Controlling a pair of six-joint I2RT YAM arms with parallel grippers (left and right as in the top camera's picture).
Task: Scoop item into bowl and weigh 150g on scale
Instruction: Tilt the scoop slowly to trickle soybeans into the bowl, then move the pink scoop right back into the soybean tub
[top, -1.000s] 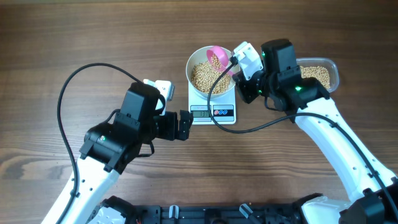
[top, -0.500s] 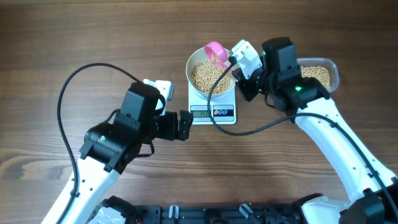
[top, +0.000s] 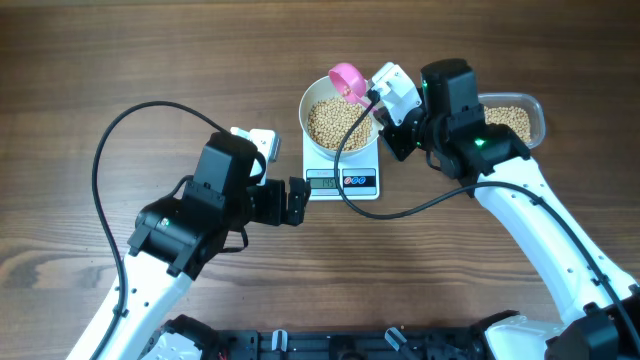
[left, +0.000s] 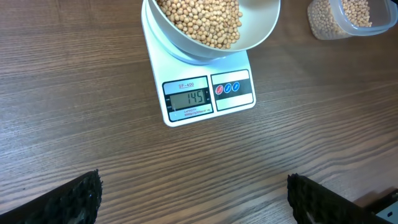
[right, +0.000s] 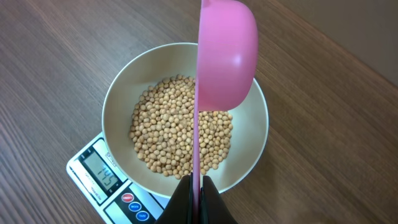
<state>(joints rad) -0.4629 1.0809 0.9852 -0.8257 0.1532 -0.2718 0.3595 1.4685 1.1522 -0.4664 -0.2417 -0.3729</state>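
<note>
Step in hand: topping up toward target weight.
Bowl (top: 308, 105), holding beans (top: 330, 125): on scale (top: 342, 181), far centre of tabletop; display (left: 191, 98) shows 145, slightly short.
Right fingers (right: 186, 202): clamped tight on pink scoop (top: 346, 77), tipped over the bowl's far rim.
Left fingers (left: 68, 199): spread wide, empty.
Next move, likely: a small extra portion from tub (top: 515, 120), far right.

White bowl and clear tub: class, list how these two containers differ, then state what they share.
The white bowl is round and opaque; the clear tub is see-through and rounded-rectangular. The bowl sits on the scale; the tub rests on the table. Both hold beige beans.
</note>
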